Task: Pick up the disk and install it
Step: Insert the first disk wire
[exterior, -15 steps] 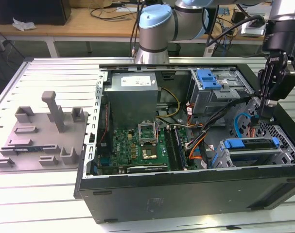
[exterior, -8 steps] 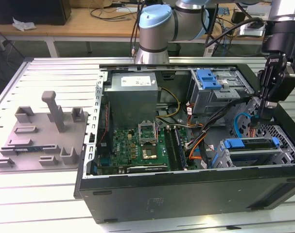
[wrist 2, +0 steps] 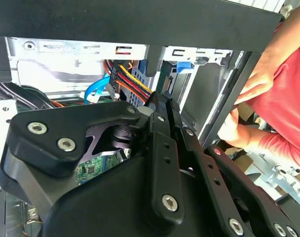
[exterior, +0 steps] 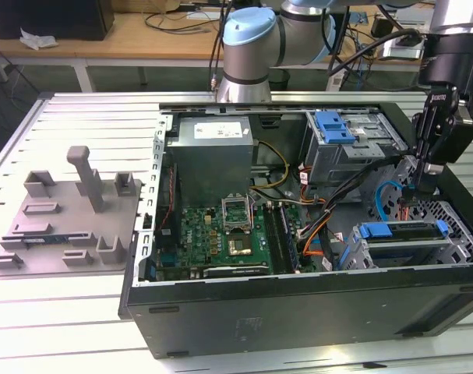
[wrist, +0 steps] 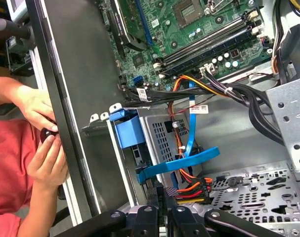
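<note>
Exterior view: the gripper (exterior: pixel 418 187) hangs inside the open computer case (exterior: pixel 298 319) on the tabletop (exterior: pixel 65 312), its jaws nearly closed; whether anything is pinched between them cannot be told. The disk (exterior: pixel 400 231), framed in blue, is lodged in the lower drive cage (exterior: pixel 392 253) just below the jaws, and is judged seated or nearly so. In the first wrist view a blue data cable (wrist: pixel 189 158) and a red-orange-yellow power plug (wrist: pixel 192 187) are found just beside the jaws. Any pressing is best kept gentle and square to the cage, with the cables kept from being trapped. A person's hands are beyond the case wall, apart from the jaws, and should be minded.
</note>
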You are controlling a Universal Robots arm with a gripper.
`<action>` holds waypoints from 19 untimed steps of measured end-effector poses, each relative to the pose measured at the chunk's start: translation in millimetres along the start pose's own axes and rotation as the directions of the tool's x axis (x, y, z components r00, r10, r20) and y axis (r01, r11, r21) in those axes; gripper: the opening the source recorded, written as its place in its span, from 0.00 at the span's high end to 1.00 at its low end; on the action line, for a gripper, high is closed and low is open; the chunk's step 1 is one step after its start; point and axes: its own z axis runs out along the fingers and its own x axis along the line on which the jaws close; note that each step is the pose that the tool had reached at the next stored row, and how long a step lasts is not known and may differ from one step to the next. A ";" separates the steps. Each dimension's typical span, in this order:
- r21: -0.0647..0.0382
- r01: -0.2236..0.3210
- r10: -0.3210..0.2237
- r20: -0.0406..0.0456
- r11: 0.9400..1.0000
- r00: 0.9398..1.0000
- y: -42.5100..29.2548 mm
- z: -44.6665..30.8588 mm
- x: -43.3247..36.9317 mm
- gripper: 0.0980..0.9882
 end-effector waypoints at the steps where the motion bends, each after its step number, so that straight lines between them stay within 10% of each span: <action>1: 0.000 0.000 0.000 0.000 1.000 1.000 -0.2 0.6 1.1 0.93; 15: 0.010 0.011 -0.012 0.057 1.000 0.998 -1.3 6.1 16.0 0.93; 19: 0.039 0.000 -0.002 0.069 0.999 0.998 0.6 0.7 20.2 0.93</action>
